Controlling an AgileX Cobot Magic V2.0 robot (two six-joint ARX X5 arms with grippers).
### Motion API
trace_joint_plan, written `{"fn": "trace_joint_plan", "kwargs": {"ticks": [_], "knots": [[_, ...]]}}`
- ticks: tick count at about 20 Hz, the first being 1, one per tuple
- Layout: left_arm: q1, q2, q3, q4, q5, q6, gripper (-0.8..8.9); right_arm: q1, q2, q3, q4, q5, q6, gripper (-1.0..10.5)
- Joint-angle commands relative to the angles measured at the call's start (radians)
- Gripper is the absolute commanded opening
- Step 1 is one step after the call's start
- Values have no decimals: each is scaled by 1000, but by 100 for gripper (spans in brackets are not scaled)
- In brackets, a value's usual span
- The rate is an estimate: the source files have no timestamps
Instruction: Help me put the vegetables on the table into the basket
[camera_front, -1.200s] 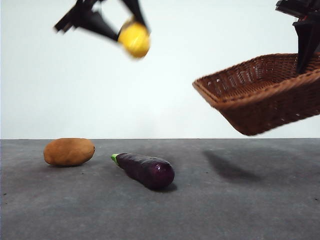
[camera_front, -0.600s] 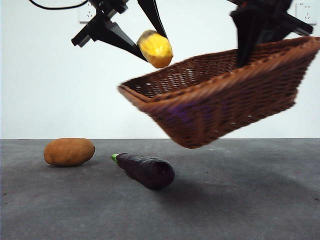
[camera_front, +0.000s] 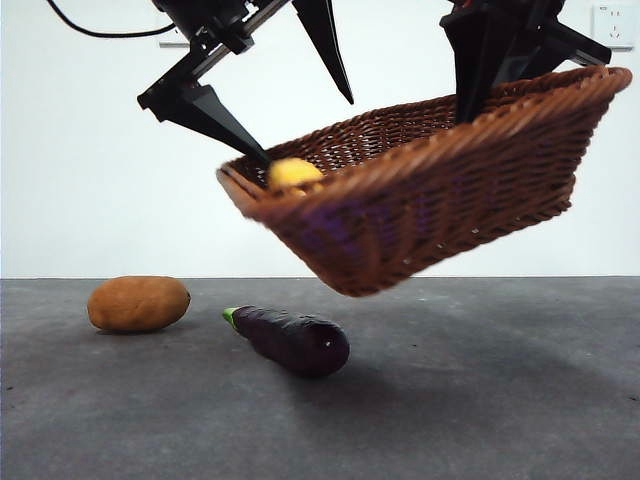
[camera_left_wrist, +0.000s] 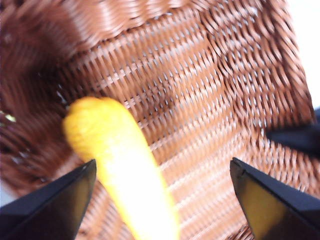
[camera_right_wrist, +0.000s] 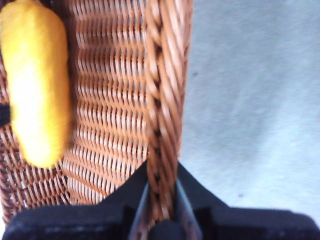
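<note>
The brown wicker basket (camera_front: 440, 200) hangs tilted in the air above the table (camera_front: 480, 400). My right gripper (camera_front: 468, 112) is shut on its braided rim (camera_right_wrist: 162, 100), with the jaws (camera_right_wrist: 162, 187) on either side of the rim. My left gripper (camera_front: 308, 128) is open just above the basket's lower end. The yellow corn cob (camera_front: 293, 172) lies loose inside the basket, below the open left jaws (camera_left_wrist: 162, 161); it shows in the left wrist view (camera_left_wrist: 120, 170) and the right wrist view (camera_right_wrist: 35, 85). The brown potato (camera_front: 138, 303) and the purple eggplant (camera_front: 290, 340) lie on the table at the left.
The basket's lowest corner hangs a little above and to the right of the eggplant. A white wall with a socket (camera_front: 612, 25) stands behind. A black tip of the other arm (camera_left_wrist: 295, 137) shows at the basket's rim in the left wrist view.
My left gripper has opened and let go of the corn cob, which has dropped into the basket. The basket has shifted well to the left under it.
</note>
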Motion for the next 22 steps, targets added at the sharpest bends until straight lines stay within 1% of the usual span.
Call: {"fn": "trace_joint_plan", "kwargs": {"ticks": [1,3,5,6,8,9,10,11,12,15,18,20,22], "knots": [[23,5,35,-5,-7,222,445,-31,-12,-3,7,10,-8,-10],[47,5,65,-38,-7,360,445,-78,-12,-3,5,12,-20,-10],[69,5,71,-83,-16,545,445,-132,-12,-3,-3,12,-38,-10],[78,6,71,-125,-71,641,445,-158,-12,-3,-15,12,-53,-10],[82,6,70,-193,-226,853,447,-202,-12,-3,-28,12,-84,-10],[85,6,70,-205,-274,929,470,-219,-12,-3,-31,12,-97,-10],[94,6,70,-212,-319,1005,548,-239,-12,-3,-37,12,-110,-10],[105,6,70,-212,-349,1049,604,-252,-12,-3,-42,12,-122,-10],[117,10,70,-206,-375,1090,634,-267,-12,-3,-43,12,-133,-10],[157,41,70,-206,-423,1174,634,-300,-12,-4,-43,12,-174,-10],[198,97,70,-254,-420,1207,632,-314,-12,-4,-43,10,-190,-10],[221,143,70,-275,-420,1251,633,-315,-12,-4,-42,8,-203,-10],[241,189,70,-266,-422,1287,633,-315,-12,-4,-42,8,-207,-10]]}}
